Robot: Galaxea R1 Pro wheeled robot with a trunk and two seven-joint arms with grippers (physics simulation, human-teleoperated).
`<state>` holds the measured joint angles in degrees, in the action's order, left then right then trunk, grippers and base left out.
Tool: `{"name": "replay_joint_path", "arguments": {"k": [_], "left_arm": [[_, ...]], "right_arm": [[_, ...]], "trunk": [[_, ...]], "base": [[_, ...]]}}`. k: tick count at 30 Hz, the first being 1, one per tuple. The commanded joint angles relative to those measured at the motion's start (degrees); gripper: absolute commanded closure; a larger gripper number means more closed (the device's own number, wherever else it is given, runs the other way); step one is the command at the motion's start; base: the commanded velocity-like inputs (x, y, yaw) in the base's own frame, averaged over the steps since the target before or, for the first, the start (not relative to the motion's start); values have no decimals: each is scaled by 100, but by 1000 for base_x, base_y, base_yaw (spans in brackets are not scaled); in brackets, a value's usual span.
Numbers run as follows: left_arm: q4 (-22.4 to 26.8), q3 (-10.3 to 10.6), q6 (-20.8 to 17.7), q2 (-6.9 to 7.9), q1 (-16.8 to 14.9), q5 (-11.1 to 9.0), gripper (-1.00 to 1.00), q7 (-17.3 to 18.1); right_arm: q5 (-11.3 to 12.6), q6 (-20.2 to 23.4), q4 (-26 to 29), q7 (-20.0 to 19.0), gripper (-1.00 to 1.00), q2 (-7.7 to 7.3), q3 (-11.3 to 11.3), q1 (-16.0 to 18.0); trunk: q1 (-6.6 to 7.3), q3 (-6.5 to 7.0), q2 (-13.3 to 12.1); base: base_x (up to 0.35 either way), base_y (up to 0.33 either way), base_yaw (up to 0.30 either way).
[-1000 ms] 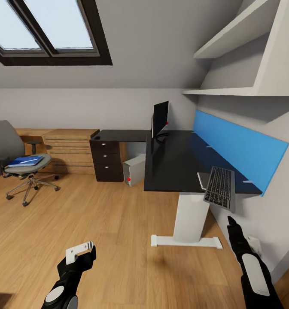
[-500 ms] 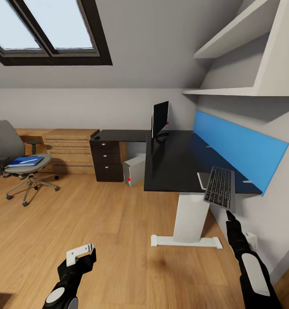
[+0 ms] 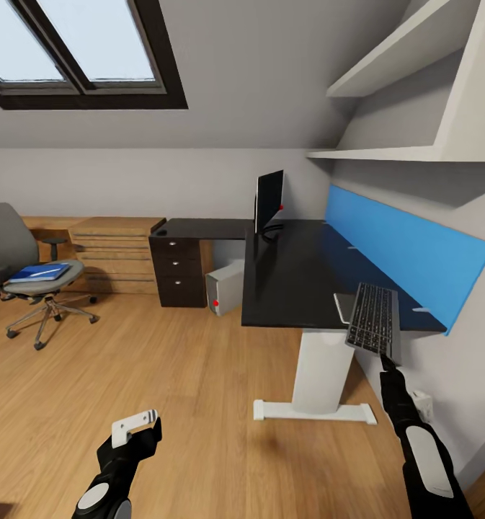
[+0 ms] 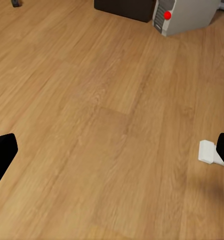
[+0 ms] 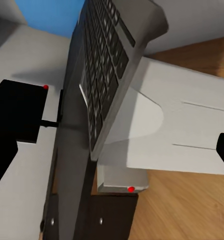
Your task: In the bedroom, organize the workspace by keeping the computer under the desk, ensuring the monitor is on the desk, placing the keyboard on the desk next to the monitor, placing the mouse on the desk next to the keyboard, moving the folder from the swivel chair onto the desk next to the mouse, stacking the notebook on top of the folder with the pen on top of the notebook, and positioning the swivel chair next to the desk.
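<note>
we see the keyboard (image 3: 372, 320) tilted at the near end of the desk (image 3: 292, 274), overhanging its edge, just above the right gripper (image 3: 388, 366); whether those jaws touch it we cannot tell. the left gripper (image 3: 135, 427) hangs open over bare floor (image 4: 102, 125). the monitor (image 3: 269, 200) stands at the desk's far end, the computer (image 3: 225, 286) beneath. the folder (image 3: 38, 272) lies on the chair (image 3: 19, 256), which the frame edge cuts off.

right end effector (image 3: 386, 362) raised closer to keyboard (image 3: 372, 318), cam view shifted slightly
</note>
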<state>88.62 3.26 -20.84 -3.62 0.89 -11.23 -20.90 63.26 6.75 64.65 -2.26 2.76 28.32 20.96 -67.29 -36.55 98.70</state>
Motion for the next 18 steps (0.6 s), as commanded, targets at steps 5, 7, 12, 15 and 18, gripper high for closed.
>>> {"name": "replay_joint_path", "arguments": {"k": [5,7,12,15,18], "left_arm": [[5,8,-16,3,-1,-60,-100,-45],[-45,10,-12,2,-1,-57,-100,-46],[-69,12,-9,4,-1,-55,-100,-46],[-71,15,-6,5,-1,-55,-100,-46],[-73,13,-2,8,-1,-55,-100,-46]], "right_arm": [[67,41,-104,-21,-100,-3,24,5],[290,44,-337,-18,-100,-21,18,14],[590,59,-453,-12,-100,-29,14,21],[619,61,-460,-17,-100,-30,15,22],[632,63,-455,-19,-100,-35,15,22]], "trunk": [[-1,-4,2],[-1,-4,2],[-1,-4,2],[-1,-4,2],[-1,-4,2]], "base": [[41,0,0],[85,0,0],[82,0,0],[41,0,0],[99,0,0]]}}
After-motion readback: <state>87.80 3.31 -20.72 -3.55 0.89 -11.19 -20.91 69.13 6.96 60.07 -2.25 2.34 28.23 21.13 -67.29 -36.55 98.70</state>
